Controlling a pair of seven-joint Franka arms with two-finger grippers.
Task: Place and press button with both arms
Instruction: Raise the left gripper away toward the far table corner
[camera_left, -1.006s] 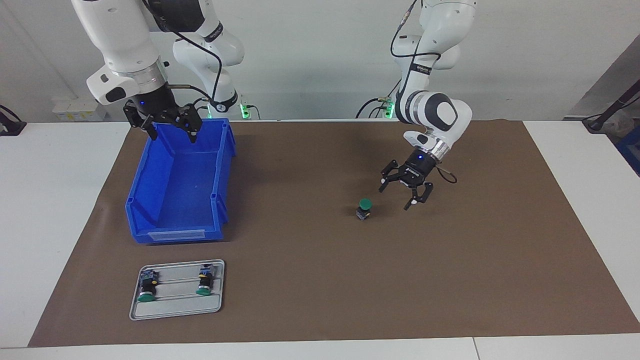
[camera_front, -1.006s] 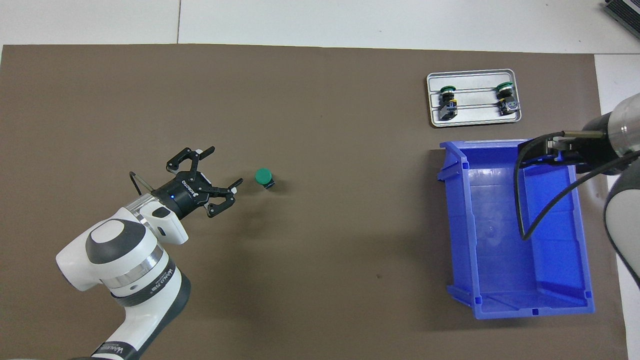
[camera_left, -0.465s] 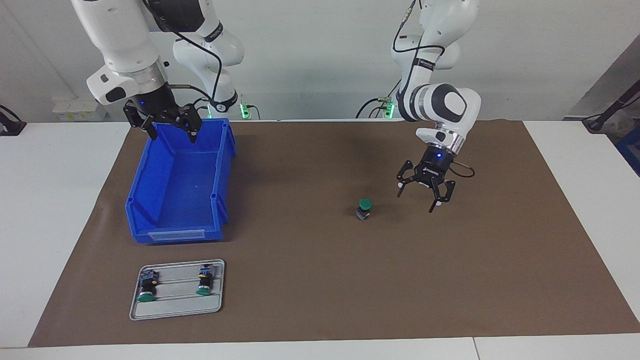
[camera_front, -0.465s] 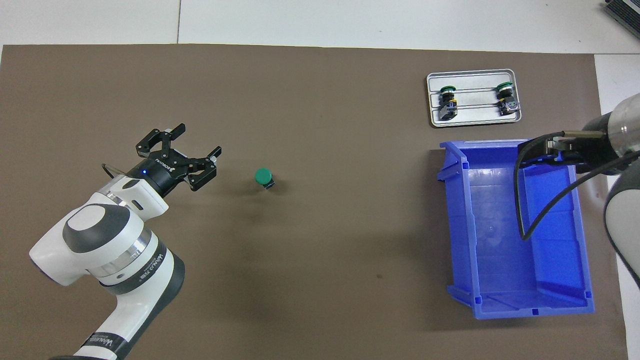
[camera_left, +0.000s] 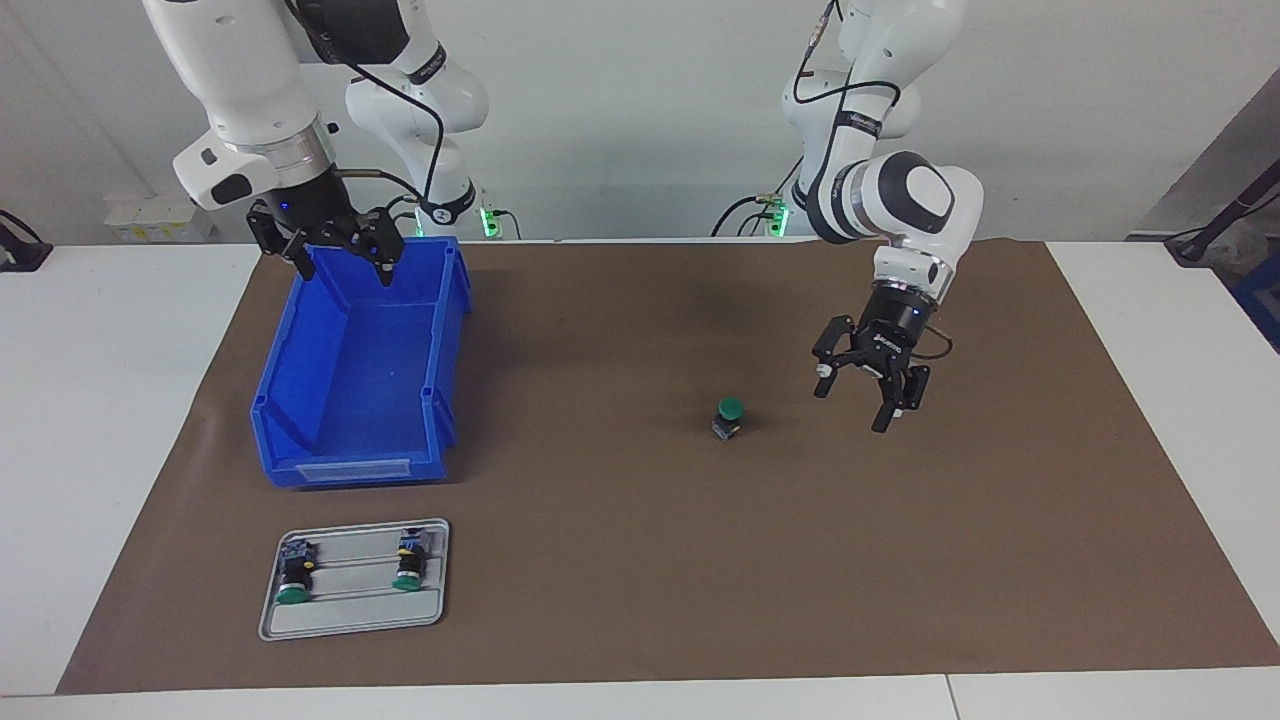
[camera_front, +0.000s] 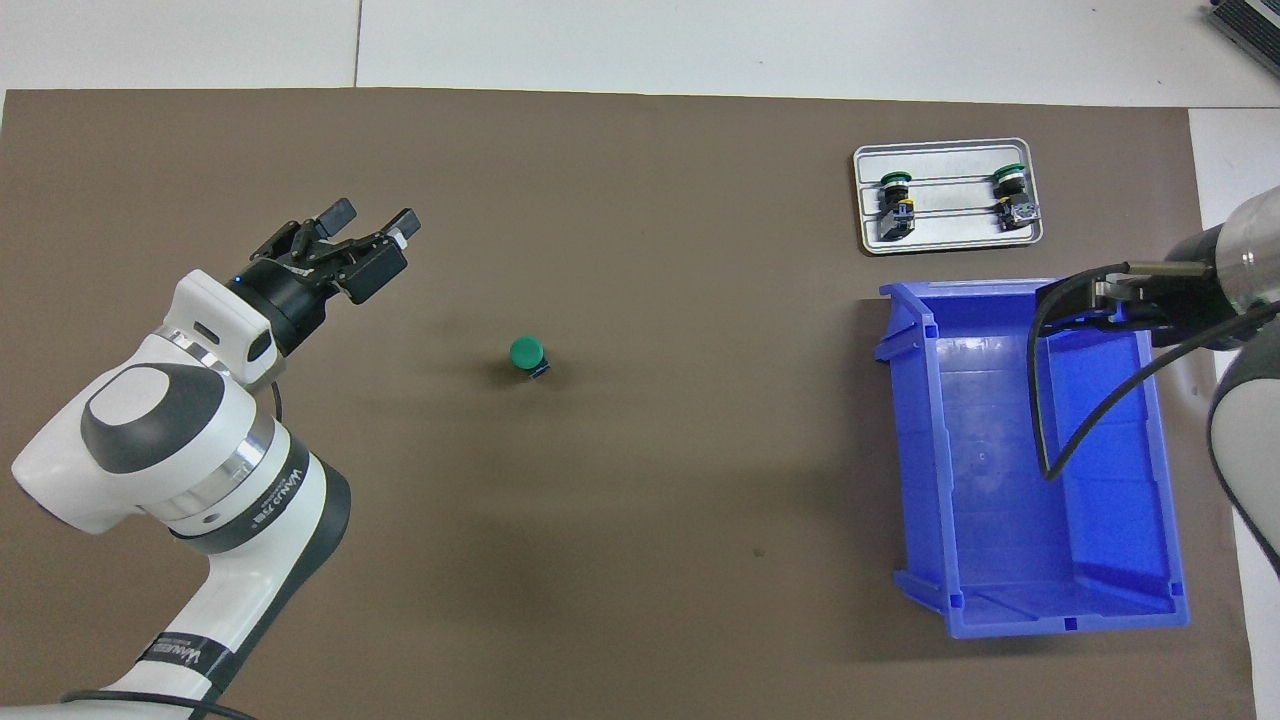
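One button (camera_left: 729, 416) upright on mat; green cap, black body.

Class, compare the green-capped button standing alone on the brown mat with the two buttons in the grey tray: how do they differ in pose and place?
The lone button stands upright, cap up; the two tray buttons lie on their sides. The lone button rests directly on the brown mat mid-table; the tray buttons sit in the grey tray, farther from the robots, beside the blue bin. All share green caps and dark bodies.
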